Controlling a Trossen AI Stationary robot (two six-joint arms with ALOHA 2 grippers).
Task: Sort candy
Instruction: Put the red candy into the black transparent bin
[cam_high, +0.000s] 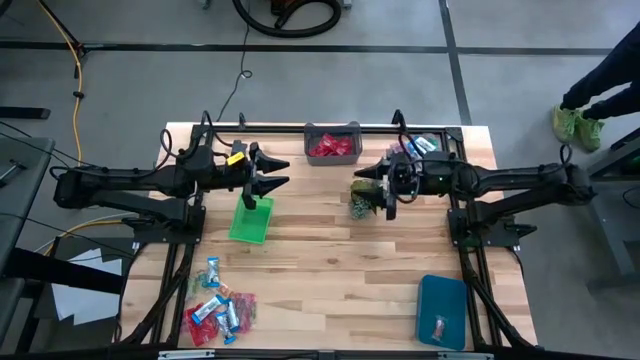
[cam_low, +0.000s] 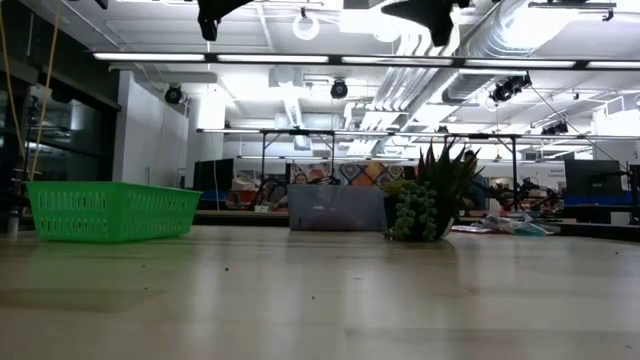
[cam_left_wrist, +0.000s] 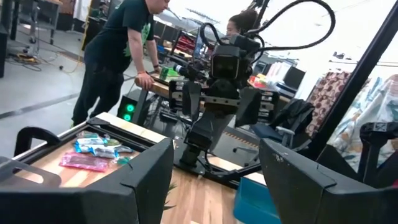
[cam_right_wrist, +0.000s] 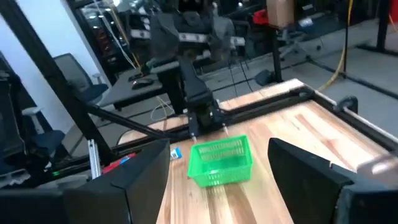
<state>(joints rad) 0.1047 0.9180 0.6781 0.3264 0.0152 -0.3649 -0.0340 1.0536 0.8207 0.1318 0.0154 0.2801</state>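
Candy (cam_high: 220, 312), small red, blue-white wrappers

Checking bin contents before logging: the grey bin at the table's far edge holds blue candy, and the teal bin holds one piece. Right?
Not quite. In the high view the grey bin holds red candy, not blue. The rest stands: the teal bin holds one piece.

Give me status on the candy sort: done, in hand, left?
Done: red candies in the grey bin, one candy in the blue bin. In hand: nothing; left gripper and right gripper hang open. Left: the candy pile; green basket looks empty.
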